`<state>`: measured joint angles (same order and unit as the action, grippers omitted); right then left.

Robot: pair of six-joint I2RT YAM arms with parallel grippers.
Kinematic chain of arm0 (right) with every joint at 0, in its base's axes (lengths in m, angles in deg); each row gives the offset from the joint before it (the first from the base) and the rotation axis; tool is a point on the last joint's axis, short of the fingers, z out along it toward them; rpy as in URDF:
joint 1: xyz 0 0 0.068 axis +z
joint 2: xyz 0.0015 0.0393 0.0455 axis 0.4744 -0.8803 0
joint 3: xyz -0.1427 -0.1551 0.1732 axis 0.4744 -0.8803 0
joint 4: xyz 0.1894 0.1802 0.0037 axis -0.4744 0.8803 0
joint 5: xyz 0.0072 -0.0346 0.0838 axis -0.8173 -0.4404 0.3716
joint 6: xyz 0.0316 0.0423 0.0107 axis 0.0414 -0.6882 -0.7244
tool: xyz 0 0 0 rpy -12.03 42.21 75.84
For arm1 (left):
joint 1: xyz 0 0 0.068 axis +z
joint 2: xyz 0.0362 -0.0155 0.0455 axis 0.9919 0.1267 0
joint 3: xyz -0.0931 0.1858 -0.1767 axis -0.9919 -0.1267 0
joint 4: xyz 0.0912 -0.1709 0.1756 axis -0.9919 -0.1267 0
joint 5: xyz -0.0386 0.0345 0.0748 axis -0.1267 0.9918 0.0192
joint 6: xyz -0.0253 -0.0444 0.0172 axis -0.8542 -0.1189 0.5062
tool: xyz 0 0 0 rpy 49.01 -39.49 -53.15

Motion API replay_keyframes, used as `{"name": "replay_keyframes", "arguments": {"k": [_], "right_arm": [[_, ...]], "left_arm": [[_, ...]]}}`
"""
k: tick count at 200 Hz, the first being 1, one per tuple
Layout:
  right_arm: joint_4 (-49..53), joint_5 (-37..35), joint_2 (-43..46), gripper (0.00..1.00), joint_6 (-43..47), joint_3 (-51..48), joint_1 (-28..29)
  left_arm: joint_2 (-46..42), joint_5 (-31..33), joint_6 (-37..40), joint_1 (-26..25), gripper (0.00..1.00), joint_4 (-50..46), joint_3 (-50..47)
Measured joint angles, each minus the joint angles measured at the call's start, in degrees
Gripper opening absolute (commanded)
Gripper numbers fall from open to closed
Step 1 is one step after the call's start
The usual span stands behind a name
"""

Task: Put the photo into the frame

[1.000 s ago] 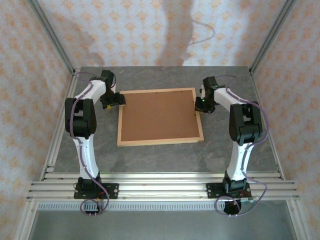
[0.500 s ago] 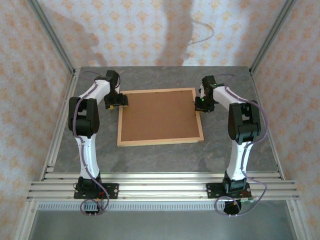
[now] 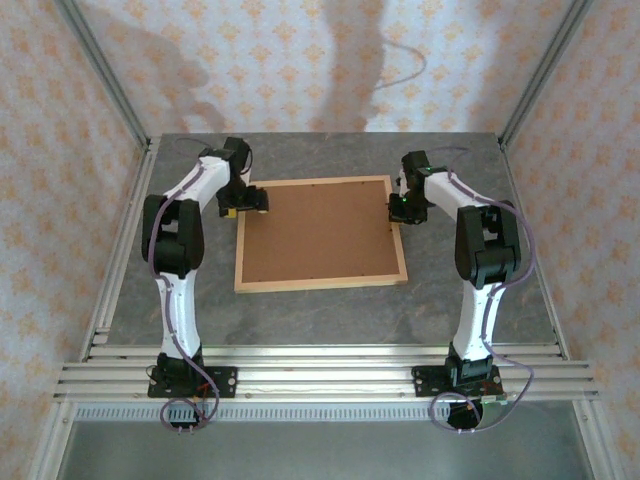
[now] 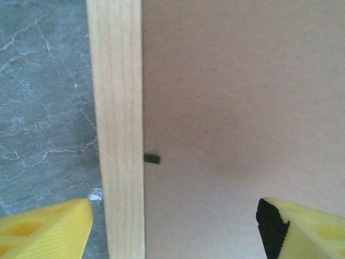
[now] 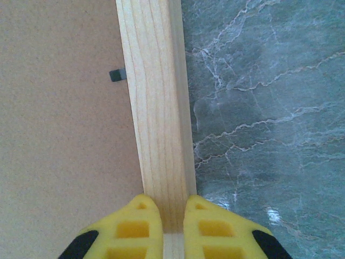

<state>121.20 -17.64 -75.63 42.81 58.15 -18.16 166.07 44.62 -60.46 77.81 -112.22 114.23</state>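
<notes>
The light wooden frame (image 3: pixel 320 284) lies flat on the table with a brown backing board (image 3: pixel 320 232) filling it. The photo is hidden. My left gripper (image 3: pixel 250 203) is open at the frame's far left; in the left wrist view it (image 4: pixel 175 226) straddles the left rail (image 4: pixel 118 108), one yellow finger (image 4: pixel 48 229) over the table and the other over the board (image 4: pixel 242 97). My right gripper (image 3: pixel 398 207) is at the far right; in the right wrist view it (image 5: pixel 172 216) is shut, its fingers on either side of the right rail (image 5: pixel 153 97), gripping it.
Small black tabs (image 4: pixel 152 159) (image 5: pixel 117 75) stick out from the rails over the board's edge. Grey marbled table (image 3: pixel 320 320) surrounds the frame, with room in front. Metal posts and patterned walls close in the sides and back.
My left gripper has shifted right, from beside the frame to over its left rail, and its jaws have spread a little wider. The right gripper has stayed almost still.
</notes>
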Motion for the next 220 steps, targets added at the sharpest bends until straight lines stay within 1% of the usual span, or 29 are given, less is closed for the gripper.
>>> {"name": "replay_keyframes", "arguments": {"k": [40,68,107,173,197,220], "right_arm": [[0.09,-0.17,0.00,0.10,0.00,0.02,0.04],[0.09,-0.22,0.00,0.10,-0.07,0.02,0.07],[0.07,-0.20,0.00,0.10,-0.68,0.02,0.07],[0.02,-0.26,0.00,0.11,-1.11,0.00,0.09],[-0.02,-0.28,0.02,0.11,-1.11,-0.04,0.09],[-0.28,-0.28,0.17,0.11,-1.11,-0.31,0.09]], "left_arm": [[-5.44,-1.09,-1.79,1.70,0.85,0.28,-0.04],[-10.27,-1.14,-2.95,2.99,0.85,1.68,-3.89],[-16.81,-1.14,-4.15,3.48,0.85,2.78,-13.51],[-30.10,-1.14,-8.66,3.48,0.85,5.62,-35.08],[-32.85,-1.09,-9.60,3.48,0.85,5.77,-40.00],[-34.36,-1.07,-9.77,3.48,0.85,5.75,-42.66]]}}
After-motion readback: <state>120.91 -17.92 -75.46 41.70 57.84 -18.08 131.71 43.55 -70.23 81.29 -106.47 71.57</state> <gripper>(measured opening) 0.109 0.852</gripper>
